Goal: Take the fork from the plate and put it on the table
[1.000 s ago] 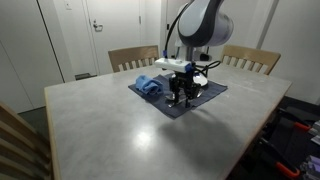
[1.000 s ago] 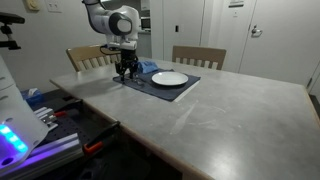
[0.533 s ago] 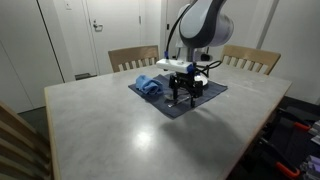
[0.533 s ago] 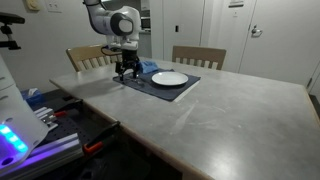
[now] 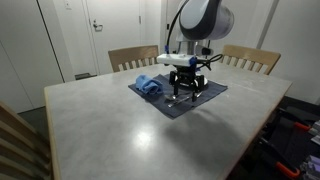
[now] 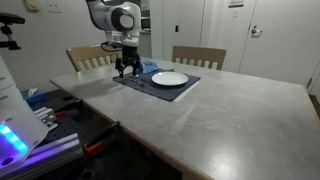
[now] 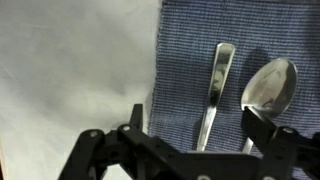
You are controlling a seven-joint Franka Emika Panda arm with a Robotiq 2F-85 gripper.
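Observation:
My gripper [image 7: 200,125] is open and empty, hovering just above the dark blue placemat [image 7: 185,40]. Between its fingers lies a flat silver handle [image 7: 217,75], seemingly the fork; its head is hidden under my gripper body. A silver spoon [image 7: 268,85] lies right beside it on the mat. In both exterior views my gripper [image 5: 187,90] [image 6: 125,71] hangs over the mat's edge, next to the white plate [image 6: 170,78]. The plate [image 5: 171,62] looks bare.
A crumpled blue cloth [image 5: 148,86] lies on the placemat [image 5: 205,93] beside my gripper. Wooden chairs [image 5: 133,58] [image 5: 252,58] stand behind the grey table [image 5: 110,125]. Bare tabletop [image 7: 70,70] borders the mat's edge in the wrist view.
My gripper has risen a little off the placemat and stays open. The utensils have not moved.

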